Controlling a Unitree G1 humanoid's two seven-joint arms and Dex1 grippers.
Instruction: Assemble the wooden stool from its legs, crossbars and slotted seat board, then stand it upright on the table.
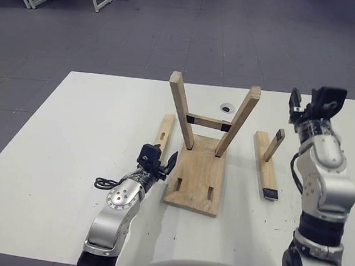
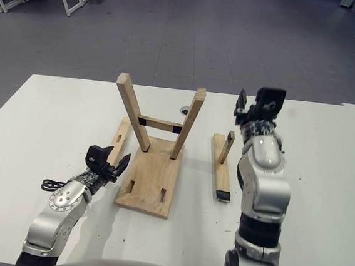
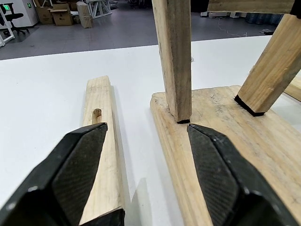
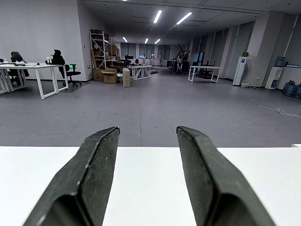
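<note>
We see seat board (image 1: 193, 175) flat at centre, slots (image 1: 178, 184) up for joining. Left tool (image 3: 146, 131) released beside loose leg (image 3: 99, 141), likely next pick. Right tool (image 4: 148, 130) released, upper right.

One seat board (image 1: 195, 172) is lying flat; four legs are showing, two legs (image 1: 182, 111) (image 1: 237, 122) standing in it, one leg (image 1: 164, 132) lying left, one leg (image 1: 265, 168) right of it; two crossbars (image 1: 210, 122) (image 1: 274, 144) are showing.
</note>
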